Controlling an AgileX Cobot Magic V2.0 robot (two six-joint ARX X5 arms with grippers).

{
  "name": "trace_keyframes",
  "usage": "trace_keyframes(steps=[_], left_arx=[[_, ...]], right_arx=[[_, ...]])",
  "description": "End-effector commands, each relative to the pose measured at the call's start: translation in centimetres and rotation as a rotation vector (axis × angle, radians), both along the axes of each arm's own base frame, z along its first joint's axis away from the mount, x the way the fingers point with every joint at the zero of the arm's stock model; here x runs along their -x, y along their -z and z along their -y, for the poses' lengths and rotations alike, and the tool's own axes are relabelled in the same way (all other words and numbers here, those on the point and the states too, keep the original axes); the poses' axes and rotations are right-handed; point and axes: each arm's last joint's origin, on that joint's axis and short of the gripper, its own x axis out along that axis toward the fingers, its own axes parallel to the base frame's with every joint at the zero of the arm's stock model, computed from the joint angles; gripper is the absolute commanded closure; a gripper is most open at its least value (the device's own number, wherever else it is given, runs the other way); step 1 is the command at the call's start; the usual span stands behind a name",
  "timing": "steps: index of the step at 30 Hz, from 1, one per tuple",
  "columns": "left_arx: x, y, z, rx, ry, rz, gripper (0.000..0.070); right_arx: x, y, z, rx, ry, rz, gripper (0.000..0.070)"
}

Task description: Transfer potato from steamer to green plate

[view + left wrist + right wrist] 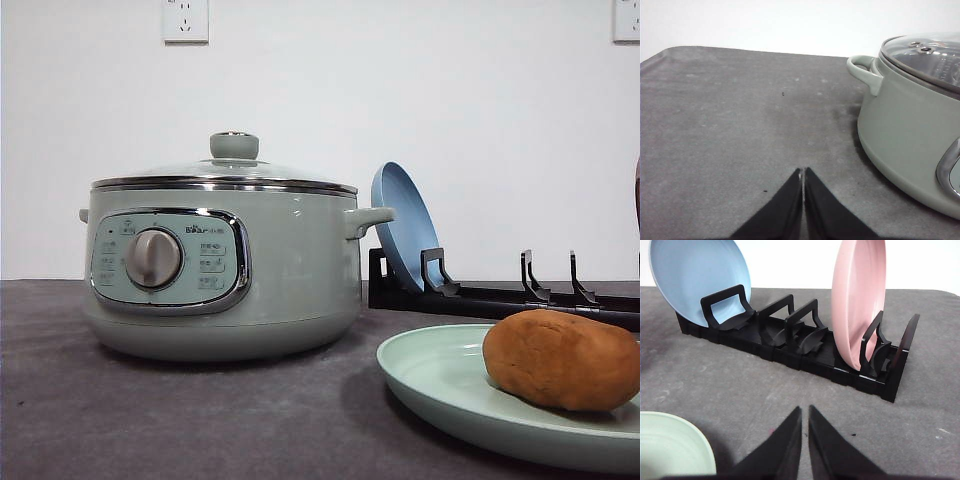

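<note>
The orange-brown potato (pixel 562 359) lies on the pale green plate (pixel 440 385) at the front right of the table. The sage-green steamer (pixel 225 270) stands to the left with its glass lid on; its side and handle also show in the left wrist view (pixel 905 140). My left gripper (pixel 803 172) is shut with nothing in it, low over bare grey cloth beside the steamer. My right gripper (pixel 805 410) is shut and holds nothing, hovering over the cloth in front of the rack, with the green plate's rim (pixel 680 440) close beside it.
A black dish rack (pixel 805 347) stands behind the plate, holding an upright blue plate (pixel 700 280) and a pink plate (pixel 857 300). In the front view the rack (pixel 500 295) and blue plate (pixel 405 230) sit right of the steamer. Grey cloth covers the table.
</note>
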Motion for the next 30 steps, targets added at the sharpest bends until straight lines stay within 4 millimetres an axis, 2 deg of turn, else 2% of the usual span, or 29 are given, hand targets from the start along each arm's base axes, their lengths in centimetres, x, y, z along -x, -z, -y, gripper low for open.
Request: trace_keyframes(steps=[1,30], left_arx=[[-0.12,0.56,-0.02,0.002,-0.005,-0.005,0.0700],[-0.12,0.56,-0.02,0.002,-0.005,-0.005,0.0700]], right_arx=[[-0.03,0.01,0.00,-0.011,0.002,0.010,0.0687],[-0.03,0.01,0.00,-0.010,0.002,0.010,0.0687]])
